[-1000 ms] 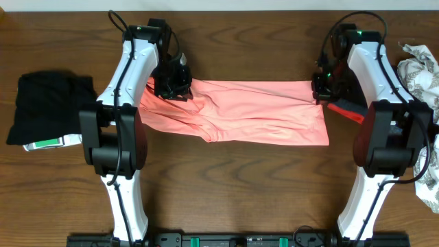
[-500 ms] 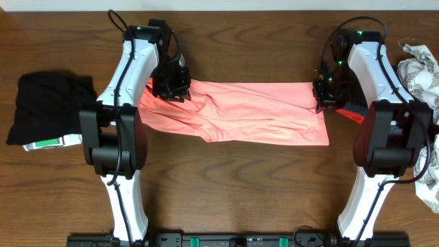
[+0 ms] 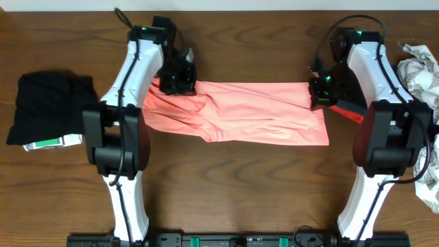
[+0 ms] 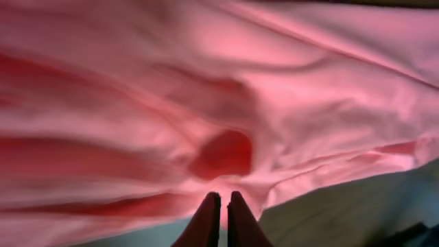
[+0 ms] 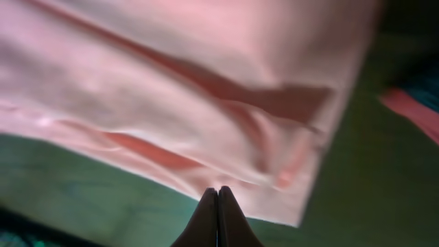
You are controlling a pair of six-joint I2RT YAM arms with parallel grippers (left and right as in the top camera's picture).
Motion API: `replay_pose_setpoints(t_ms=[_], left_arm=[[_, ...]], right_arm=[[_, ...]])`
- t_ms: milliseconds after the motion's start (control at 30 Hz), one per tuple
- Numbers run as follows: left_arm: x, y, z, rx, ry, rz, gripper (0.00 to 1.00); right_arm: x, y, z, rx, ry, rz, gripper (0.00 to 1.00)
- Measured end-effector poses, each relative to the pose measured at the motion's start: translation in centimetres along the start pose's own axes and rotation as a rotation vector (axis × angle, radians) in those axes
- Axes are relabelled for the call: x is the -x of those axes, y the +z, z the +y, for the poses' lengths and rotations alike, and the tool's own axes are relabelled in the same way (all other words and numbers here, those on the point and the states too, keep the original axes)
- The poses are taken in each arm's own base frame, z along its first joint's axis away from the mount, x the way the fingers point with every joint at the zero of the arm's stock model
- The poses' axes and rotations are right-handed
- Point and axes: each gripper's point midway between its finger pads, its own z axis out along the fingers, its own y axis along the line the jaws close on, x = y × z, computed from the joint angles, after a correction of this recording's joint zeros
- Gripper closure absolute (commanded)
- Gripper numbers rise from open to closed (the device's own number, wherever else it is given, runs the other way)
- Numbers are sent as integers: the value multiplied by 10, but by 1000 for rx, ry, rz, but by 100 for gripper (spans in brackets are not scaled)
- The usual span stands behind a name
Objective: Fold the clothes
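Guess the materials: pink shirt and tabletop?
Pink shirt: thin, soft knit, matte, likely cotton or a blend; it drapes and creases in soft folds. Tabletop: dark brown wood or wood-look laminate, low sheen; grain lines show, but real wood versus veneer is unclear.

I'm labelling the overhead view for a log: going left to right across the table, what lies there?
Black garment → left arm → pink shirt → right arm → patterned cloth.
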Motion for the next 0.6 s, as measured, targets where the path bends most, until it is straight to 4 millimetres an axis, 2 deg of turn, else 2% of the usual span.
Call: replay_pose_setpoints(t_ms=[200,333,467,600], left_arm=[[10,21,-52,-10,235,-66,94],[11,34,-77,43,344,-97,94],[11,38,-84,78,377,-110,93],[16,38,-81,99,382,-131,93]], right_arm=[[1,15,23,51,-66,3,99],[-7,37,23,64,-66,29,99],[-17,60,18,67,-58,56,99],[-25,76,13,66,-44,72,99]])
